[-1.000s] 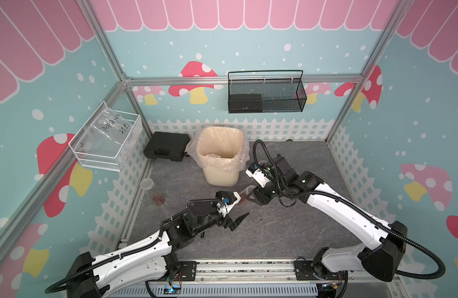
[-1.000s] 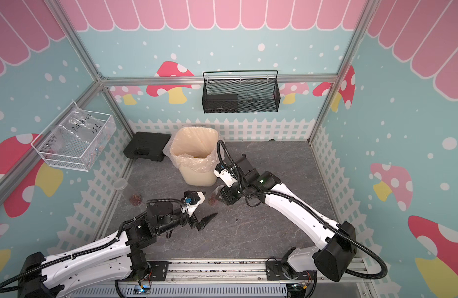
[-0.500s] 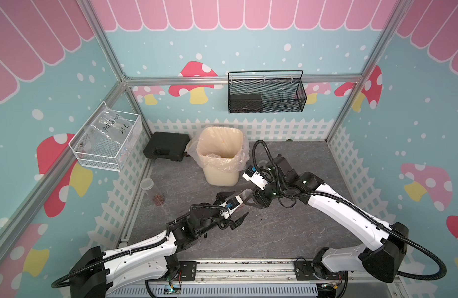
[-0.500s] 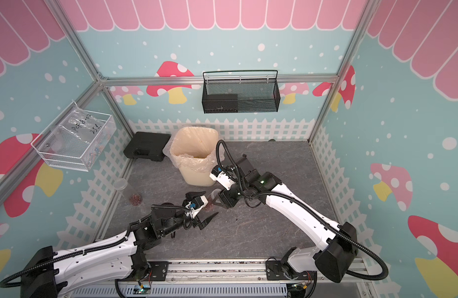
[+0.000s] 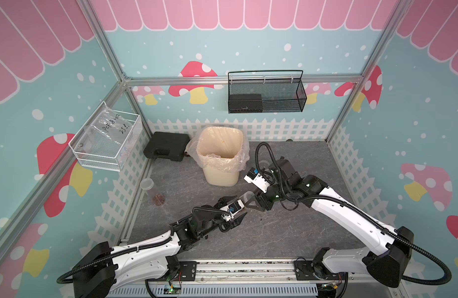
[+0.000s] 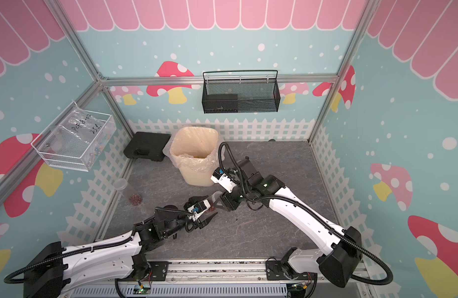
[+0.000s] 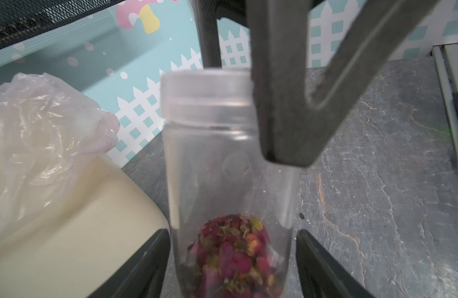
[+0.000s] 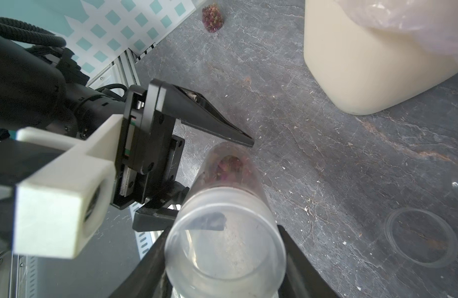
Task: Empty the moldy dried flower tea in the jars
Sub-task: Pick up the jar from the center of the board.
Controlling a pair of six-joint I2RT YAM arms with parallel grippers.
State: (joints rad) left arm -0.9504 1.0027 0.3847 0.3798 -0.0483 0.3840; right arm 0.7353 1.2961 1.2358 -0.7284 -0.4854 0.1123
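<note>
A clear jar (image 5: 246, 197) (image 6: 215, 198) hangs tilted above the floor in front of the cream bin, its lid on. My right gripper (image 5: 251, 203) (image 8: 225, 232) is shut on its lid end. The moldy dried flower tea (image 7: 233, 252) (image 8: 229, 166) is a reddish clump at the jar's base. My left gripper (image 5: 242, 206) (image 7: 233, 233) straddles that base, open, each finger a sliver off the wall; one finger (image 8: 215, 126) shows in the right wrist view. A second jar (image 5: 151, 189) (image 6: 127, 192) with tea stands by the left fence.
The plastic-lined cream bin (image 5: 220, 178) (image 6: 197, 178) stands just behind the grippers. A loose clear lid (image 8: 421, 237) lies on the grey floor. A black case (image 5: 167, 149) sits at the back left; a black mesh basket (image 5: 265, 95) and a white wire basket (image 5: 106, 139) hang on the walls.
My left gripper has come down to the jar that the right gripper holds, and its jaws have narrowed round the jar's base. The right gripper has kept its grip.
</note>
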